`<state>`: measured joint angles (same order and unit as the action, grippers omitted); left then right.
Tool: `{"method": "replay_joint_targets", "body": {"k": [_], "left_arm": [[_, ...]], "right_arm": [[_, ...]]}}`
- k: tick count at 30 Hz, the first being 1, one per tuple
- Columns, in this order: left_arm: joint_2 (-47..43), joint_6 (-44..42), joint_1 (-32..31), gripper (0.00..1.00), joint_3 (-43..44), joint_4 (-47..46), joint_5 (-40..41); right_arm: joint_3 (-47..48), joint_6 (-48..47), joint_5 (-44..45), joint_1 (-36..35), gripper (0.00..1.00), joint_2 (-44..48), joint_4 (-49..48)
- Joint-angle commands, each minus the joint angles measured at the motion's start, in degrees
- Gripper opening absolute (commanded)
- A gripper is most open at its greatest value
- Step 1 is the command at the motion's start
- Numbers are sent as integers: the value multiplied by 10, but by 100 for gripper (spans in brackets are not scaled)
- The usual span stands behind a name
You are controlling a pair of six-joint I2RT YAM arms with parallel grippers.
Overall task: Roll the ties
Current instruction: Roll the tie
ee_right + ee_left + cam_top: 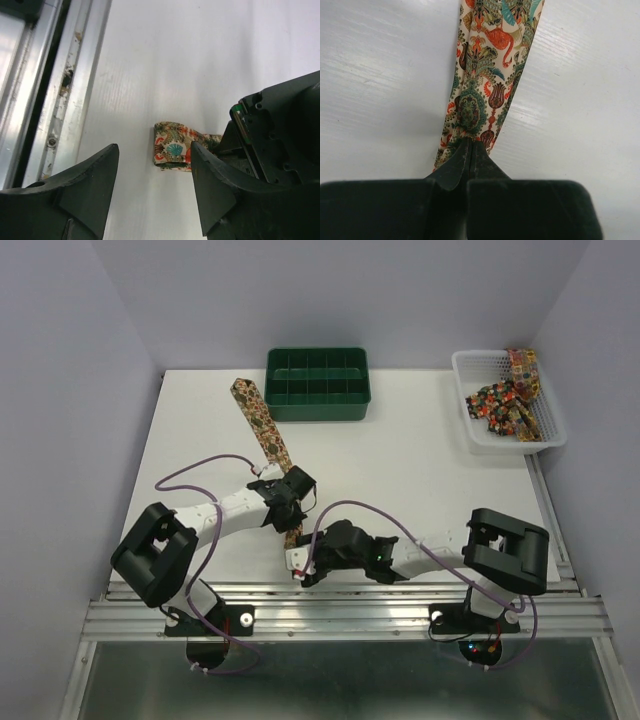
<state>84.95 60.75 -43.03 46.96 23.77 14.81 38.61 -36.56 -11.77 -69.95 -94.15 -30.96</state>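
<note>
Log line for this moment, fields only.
left gripper: shut on tie | right gripper: open, near folded end | basket: more ties

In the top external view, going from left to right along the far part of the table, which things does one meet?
The tie lying on the table → green compartment tray → white mesh basket, with more ties inside.

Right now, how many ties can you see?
1 clearly: the tie stretched across the table, pinched by the left gripper. More ties lie tangled in the white basket, too bunched to count.
</note>
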Motion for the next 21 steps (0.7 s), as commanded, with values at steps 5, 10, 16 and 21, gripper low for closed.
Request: {"method": "replay_joint_targets", "body": {"k": [5,10,16,21], "left_arm": [[4,16,0,0,21,32,4],[0,26,0,0,23,49,16],[3,24,0,0,23,47,12],[-2,23,0,0,23,48,16]], "right_arm": [[49,-79,37,-2,65,-51,19],[61,-92,55,-3,65,-77,13],[74,-98,71,-2,56,-103,13],[77,-79,95,-1,38,-111,25]]}}
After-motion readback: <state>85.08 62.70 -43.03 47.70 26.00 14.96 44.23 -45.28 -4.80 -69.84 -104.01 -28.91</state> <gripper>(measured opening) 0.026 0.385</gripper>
